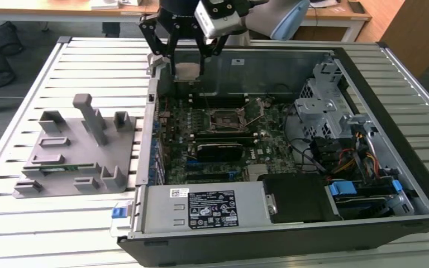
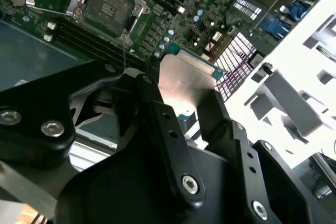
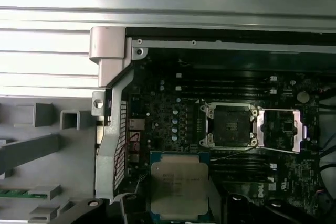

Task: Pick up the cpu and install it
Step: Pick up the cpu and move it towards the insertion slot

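While your gripper [image 1: 187, 60] pinches the cpu [image 1: 188, 71] by its edges, the exterior view puts it at eleven o'clock from the open socket [image 1: 228, 119], well apart. In the second wrist view, the fingers [image 2: 157, 114] grip thinly, so the cpu [image 2: 186, 80] may slip. In the first wrist view, you risk a skewed landing on the socket [image 3: 229, 125], which could bend pins.

The small square cpu [image 3: 178, 184] has a smooth, dully shining silver-grey metal top. The gripper [image 2: 178, 95] has matt black jaws. The grey fixture [image 1: 65, 153] looks matt plastic, the slatted tabletop [image 1: 36, 223] pale metal.

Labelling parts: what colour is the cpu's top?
The cpu has a shiny silver-grey top; clearest in the first wrist view.
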Motion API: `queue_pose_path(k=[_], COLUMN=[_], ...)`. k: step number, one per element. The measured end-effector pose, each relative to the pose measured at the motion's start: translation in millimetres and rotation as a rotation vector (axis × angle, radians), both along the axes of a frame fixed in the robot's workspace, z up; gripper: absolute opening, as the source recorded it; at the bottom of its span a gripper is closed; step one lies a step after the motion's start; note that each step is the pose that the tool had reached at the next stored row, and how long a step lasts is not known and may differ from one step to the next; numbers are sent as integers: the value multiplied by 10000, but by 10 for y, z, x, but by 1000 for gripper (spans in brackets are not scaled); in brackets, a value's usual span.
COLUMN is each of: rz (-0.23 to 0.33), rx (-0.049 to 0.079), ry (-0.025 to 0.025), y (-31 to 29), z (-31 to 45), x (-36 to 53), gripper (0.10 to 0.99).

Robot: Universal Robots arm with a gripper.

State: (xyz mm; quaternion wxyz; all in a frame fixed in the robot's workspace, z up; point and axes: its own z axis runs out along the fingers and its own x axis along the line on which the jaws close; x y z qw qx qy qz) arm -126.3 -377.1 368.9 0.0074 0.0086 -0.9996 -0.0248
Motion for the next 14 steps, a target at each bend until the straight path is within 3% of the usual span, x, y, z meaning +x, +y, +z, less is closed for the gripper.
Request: queue_pose_path(k=[14], rz=[0], rx=[0], ry=[0], y=[59], z=[0], x=[222], gripper=[529])
